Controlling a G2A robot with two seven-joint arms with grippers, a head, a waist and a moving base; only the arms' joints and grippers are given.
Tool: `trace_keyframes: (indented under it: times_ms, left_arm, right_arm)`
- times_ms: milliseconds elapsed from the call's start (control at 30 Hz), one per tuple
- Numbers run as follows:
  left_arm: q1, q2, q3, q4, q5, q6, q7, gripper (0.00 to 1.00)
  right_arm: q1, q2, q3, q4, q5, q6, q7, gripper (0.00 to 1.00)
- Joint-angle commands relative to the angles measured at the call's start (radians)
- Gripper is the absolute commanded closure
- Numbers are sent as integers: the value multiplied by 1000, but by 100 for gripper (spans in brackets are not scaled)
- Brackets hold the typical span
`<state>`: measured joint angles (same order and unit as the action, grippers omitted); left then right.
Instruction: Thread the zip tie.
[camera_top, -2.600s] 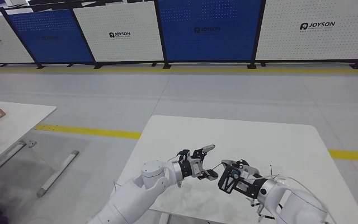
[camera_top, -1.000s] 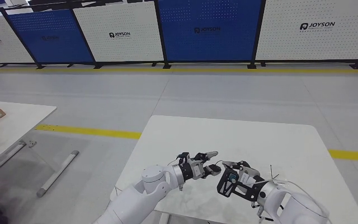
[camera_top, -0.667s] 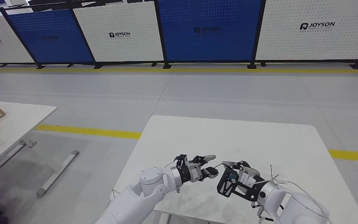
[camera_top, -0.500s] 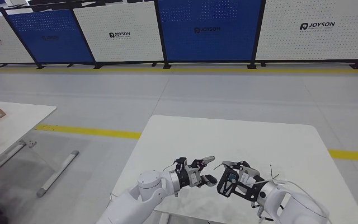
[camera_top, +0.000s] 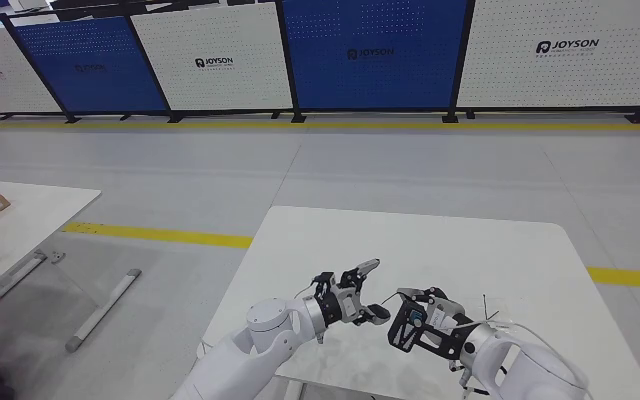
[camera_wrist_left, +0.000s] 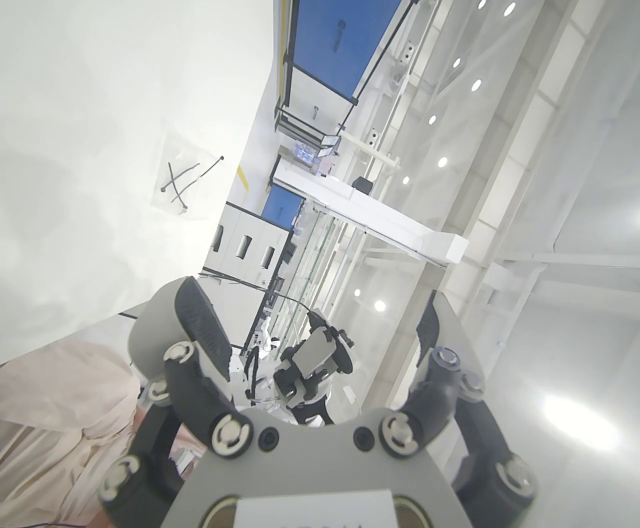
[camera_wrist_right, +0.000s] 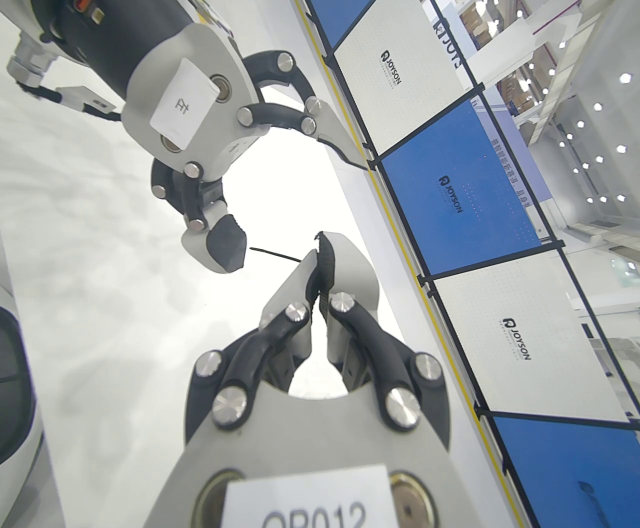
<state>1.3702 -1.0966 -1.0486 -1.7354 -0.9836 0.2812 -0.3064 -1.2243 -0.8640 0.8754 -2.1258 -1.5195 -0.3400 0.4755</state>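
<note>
The right tool (camera_wrist_right: 319, 260) pinches the zip tie (camera_wrist_right: 275, 254) above the bench (camera_top: 450, 250). The tie's free end points at the left tool (camera_wrist_right: 290, 202), which is spread wide and seemingly not touching it.

Overhead looks down; wrist cameras (close) seemingly face each other.

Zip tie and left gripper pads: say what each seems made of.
The zip tie: a thin black strip, likely nylon plastic, clamped in the right gripper. The pads of the left gripper: matte black with fine ribbing, probably rubber. The shells behind them look like smooth grey metal or plastic.
</note>
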Motion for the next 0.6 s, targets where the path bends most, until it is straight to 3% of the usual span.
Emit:
trace_keyframes:
  times_ms: [0, 100, 167, 200, 233, 267, 333, 433, 500, 567]
  left_arm:
    - [-5, -4, 1, 15, -21, 6, 50, 0]
    - [-30, -15, 13, 37, -71, 27, 107, 0]
    - [-44, -19, 23, 49, -92, 44, 108, 0]
    - [-50, -21, 25, 54, -102, 53, 106, 6]
    - [-56, -22, 27, 59, -107, 59, 105, 37]
    - [-58, -23, 28, 61, -115, 59, 101, 52]
    - [-60, -23, 32, 65, -126, 59, 87, 64]
    - [-62, -19, 31, 69, -144, 59, 66, 72]
    - [-61, -15, 33, 68, -152, 59, 46, 90]
    - [-62, -10, 38, 70, -162, 59, 31, 96]
  right_arm:
    - [0, 0, 0, 0, 0, 0, 0, 100]
    - [0, 0, 0, 0, 0, 0, 0, 100]
    - [0, 0, 0, 0, 0, 0, 0, 100]
    - [0, 0, 0, 0, 0, 0, 0, 100]
    - [0, 0, 0, 0, 0, 0, 0, 100]
    - [0, 0, 0, 0, 0, 0, 0, 100]
    - [0, 0, 0, 0, 0, 0, 0, 100]
    - [0, 0, 0, 0, 0, 0, 0, 100]
    - [0, 0, 0, 0, 0, 0, 0, 100]
    - [0, 0, 0, 0, 0, 0, 0, 100]
